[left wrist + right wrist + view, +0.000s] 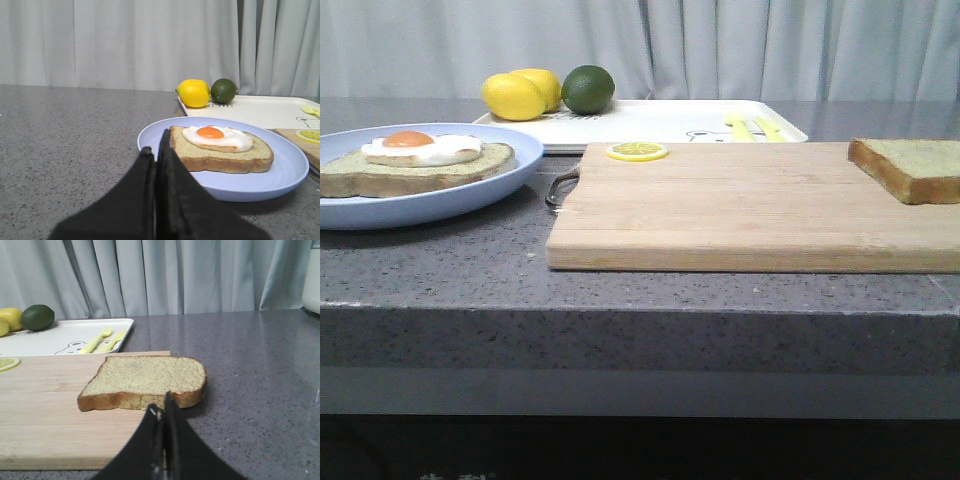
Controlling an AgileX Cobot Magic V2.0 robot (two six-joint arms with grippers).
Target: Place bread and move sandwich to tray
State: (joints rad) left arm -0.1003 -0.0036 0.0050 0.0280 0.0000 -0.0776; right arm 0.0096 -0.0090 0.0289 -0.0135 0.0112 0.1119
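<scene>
On the near side of the counter (640,290) nothing of the task looks done yet; both arms sit low and close, each with its fingers pressed together and holding nothing; the left gripper (156,155) points at the blue plate (280,185), the right gripper (162,407) at the bread (150,380), just short of its crust. A little farther in, the bread lies flat at the right end of the cutting board (740,215), one edge jutting past the board toward the counter; it is bare and untouched. Across on the left, the plate holds the other slice (415,170) with the fried egg (420,147) on top, so no sandwich exists so far; the plain slice has yet to go over the egg. Farther back, a lemon slice (637,151) rests on the board's far edge; behind it the tray (650,125) waits with only a yellow fork and knife (752,127) on it, and two lemons (520,95) and a lime (588,89) at its left end. By this judgement the whole job remains: grasp the bread, cap the egg, then carry the stack to the tray.
</scene>
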